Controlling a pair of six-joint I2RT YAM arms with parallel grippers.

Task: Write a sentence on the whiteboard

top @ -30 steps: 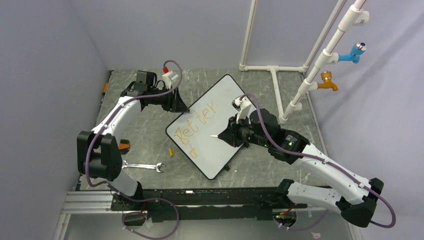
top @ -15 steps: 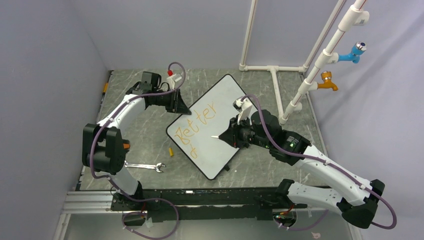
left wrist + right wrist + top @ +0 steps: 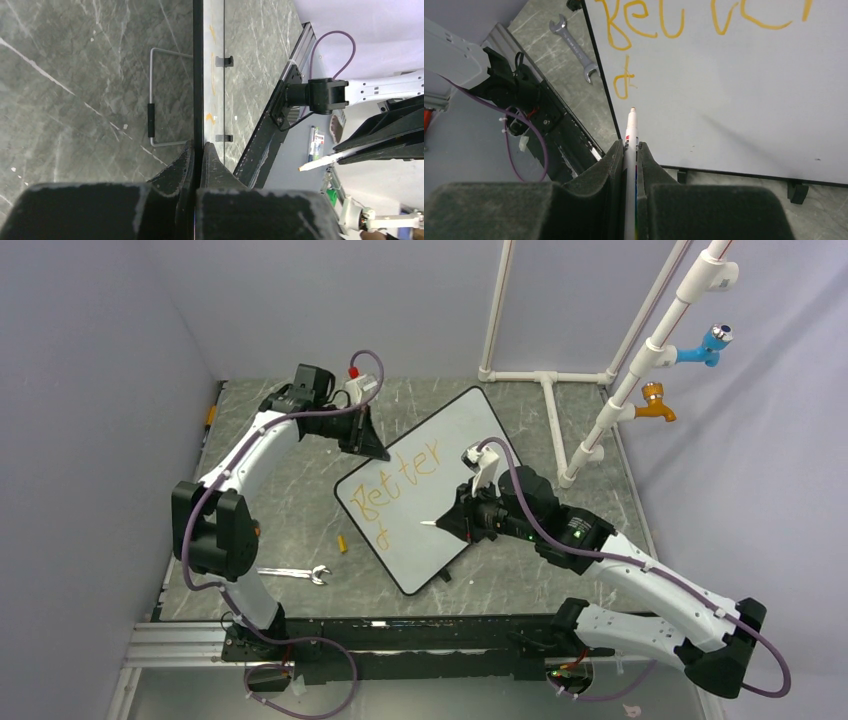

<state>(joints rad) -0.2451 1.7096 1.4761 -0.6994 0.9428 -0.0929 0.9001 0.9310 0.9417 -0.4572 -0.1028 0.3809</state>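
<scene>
The whiteboard (image 3: 450, 455) lies slanted across the middle of the table. On it the orange sentence (image 3: 400, 480) reads "Better", with a single "d" (image 3: 378, 533) below. My left gripper (image 3: 378, 450) is shut on the board's far-left black frame (image 3: 198, 75), and in the left wrist view the left gripper (image 3: 201, 147) pinches that edge. My right gripper (image 3: 455, 520) is shut on a white marker (image 3: 630, 135), whose tip points at the whiteboard (image 3: 724, 90) just right of the "d" (image 3: 623, 82). Whether the tip touches the board I cannot tell.
A steel wrench (image 3: 290, 573) and a small orange cap (image 3: 341, 543) lie left of the board. A white pipe frame (image 3: 560, 410) with a blue tap (image 3: 705, 345) and an orange tap (image 3: 655, 405) stands at the back right. Walls close in on both sides.
My left gripper has moved right onto the board's far-left edge and shut on it. The board has turned slightly. My right gripper and the marker have shifted a little towards the near side.
</scene>
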